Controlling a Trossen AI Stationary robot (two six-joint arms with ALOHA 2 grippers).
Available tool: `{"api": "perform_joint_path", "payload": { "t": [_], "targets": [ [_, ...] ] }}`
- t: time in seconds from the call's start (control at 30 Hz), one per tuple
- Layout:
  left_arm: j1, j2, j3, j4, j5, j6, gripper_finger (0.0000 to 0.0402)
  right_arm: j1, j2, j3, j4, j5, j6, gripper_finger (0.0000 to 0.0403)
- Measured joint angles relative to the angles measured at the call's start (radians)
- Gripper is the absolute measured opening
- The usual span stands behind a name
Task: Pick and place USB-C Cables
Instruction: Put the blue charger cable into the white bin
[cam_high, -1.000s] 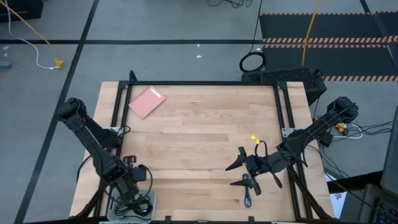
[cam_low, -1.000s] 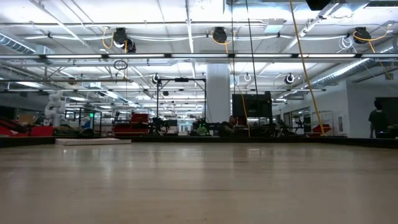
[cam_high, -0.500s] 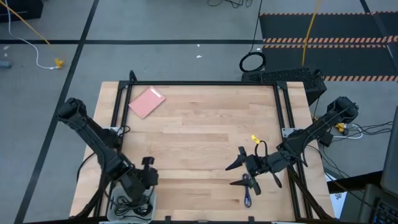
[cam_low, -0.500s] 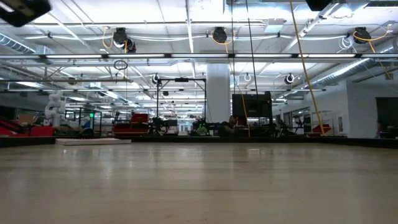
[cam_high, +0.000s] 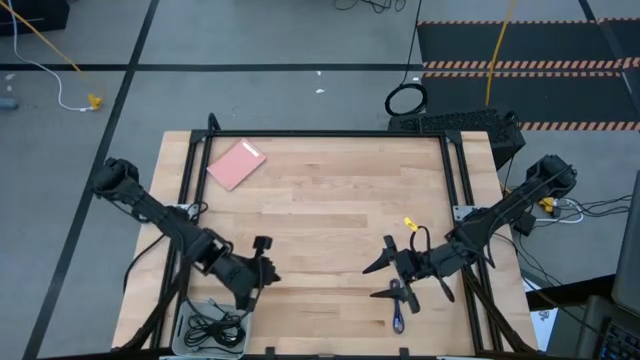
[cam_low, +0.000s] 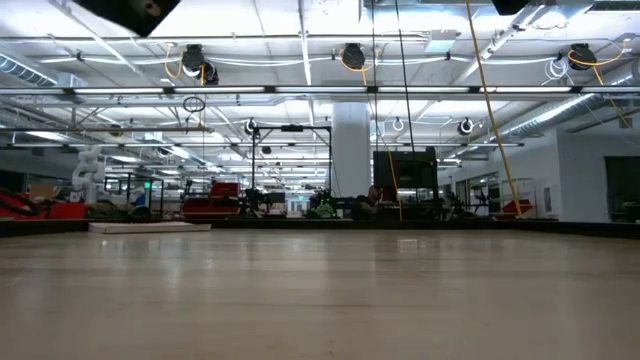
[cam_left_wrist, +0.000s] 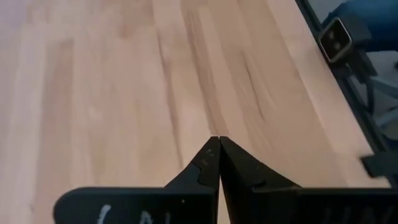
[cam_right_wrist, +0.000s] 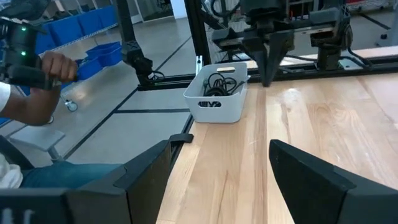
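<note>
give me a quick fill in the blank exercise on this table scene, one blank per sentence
1. The black cables lie coiled inside a ____ bin at the table's edge.
2. The left end effector has its fingers ____ and holds nothing.
3. The purple-blue cable lies on the table just beside the ____ end effector.
4. The flat card near the table's far left corner is ____ in colour.

Missing words: white; shut; right; pink
</note>
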Motion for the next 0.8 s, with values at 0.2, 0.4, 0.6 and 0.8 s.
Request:
{"api": "perform_joint_path", "payload": {
  "t": [0.2,0.4,0.6,0.8],
  "targets": [
    [0.048,-0.006,0.001,0.069,-0.021,0.088,0.0009,-0.001,-0.019,0.084,-0.201,-0.001,-0.042,0.0267],
    [0.092,-0.029,0.003,0.135,-0.062,0.198,0.0018,-0.001,-0.019,0.29,-0.565,0.0,-0.028,0.0267],
    [0.125,-0.047,0.001,0.123,-0.062,0.229,0.0004,-0.001,-0.019,0.463,-0.85,-0.003,0.024,0.0267],
    [0.154,-0.05,0.002,0.134,-0.061,0.244,0.0022,-0.001,-0.019,0.569,-1.024,-0.021,0.032,0.0267]
  ]
}}
